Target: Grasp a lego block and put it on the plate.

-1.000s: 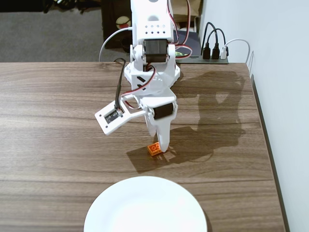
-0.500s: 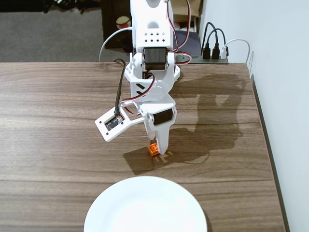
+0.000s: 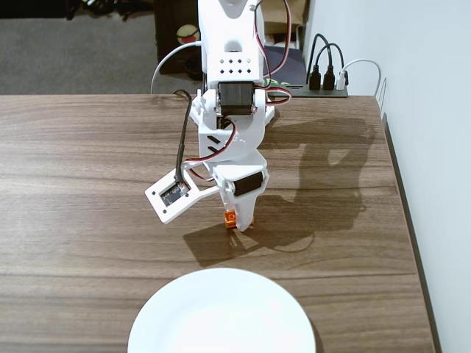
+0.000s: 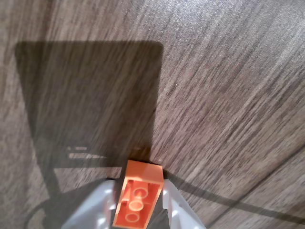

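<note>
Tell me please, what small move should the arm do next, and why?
Probably carry the lego block toward the plate. The gripper is shut on the block, seen between its fingers in the wrist view, and the plate lies bare at the near edge of the fixed view.

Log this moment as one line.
gripper: shut on lego block | block: on table | plate: empty

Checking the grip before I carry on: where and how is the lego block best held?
Across its two long side faces, from above, hollow underside up. The lego block is narrow that way, so it fits between the fingers, as the end effector holds it now, shut on it. Plate lies nearer the camera.
</note>
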